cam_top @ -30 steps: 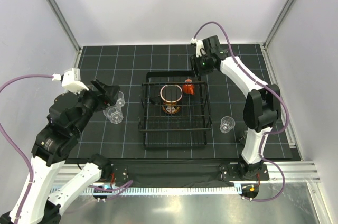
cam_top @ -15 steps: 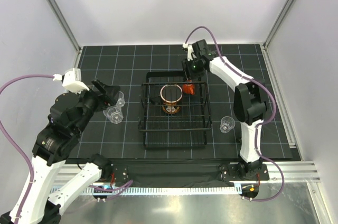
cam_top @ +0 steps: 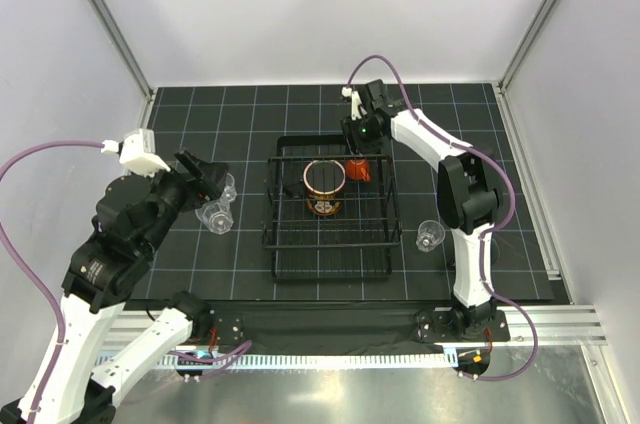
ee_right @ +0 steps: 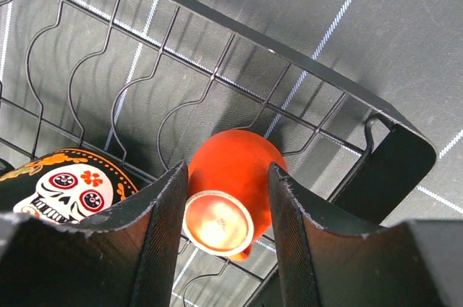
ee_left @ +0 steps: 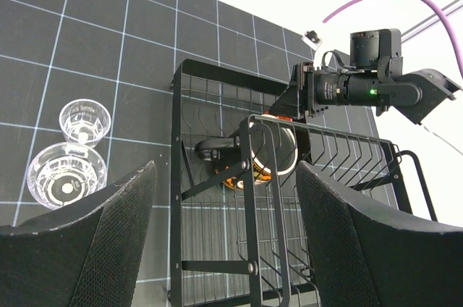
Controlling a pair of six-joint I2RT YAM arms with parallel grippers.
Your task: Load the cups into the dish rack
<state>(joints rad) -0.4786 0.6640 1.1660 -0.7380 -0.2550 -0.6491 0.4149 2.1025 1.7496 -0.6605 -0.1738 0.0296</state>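
Black grid table (cam_top: 200,264), dish rack (cam_top: 330,244) ctr, 2 clear cups (cam_top: 213,216) L, 1 clear cup (cam_top: 430,235) R

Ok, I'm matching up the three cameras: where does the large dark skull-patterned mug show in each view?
Top external: the large dark skull-patterned mug is at centre, in the far half of the black wire dish rack.
Left wrist: mid-frame, behind the rack's wires.
Right wrist: bottom-left corner, only partly in view.
Shared landmark: the rack.
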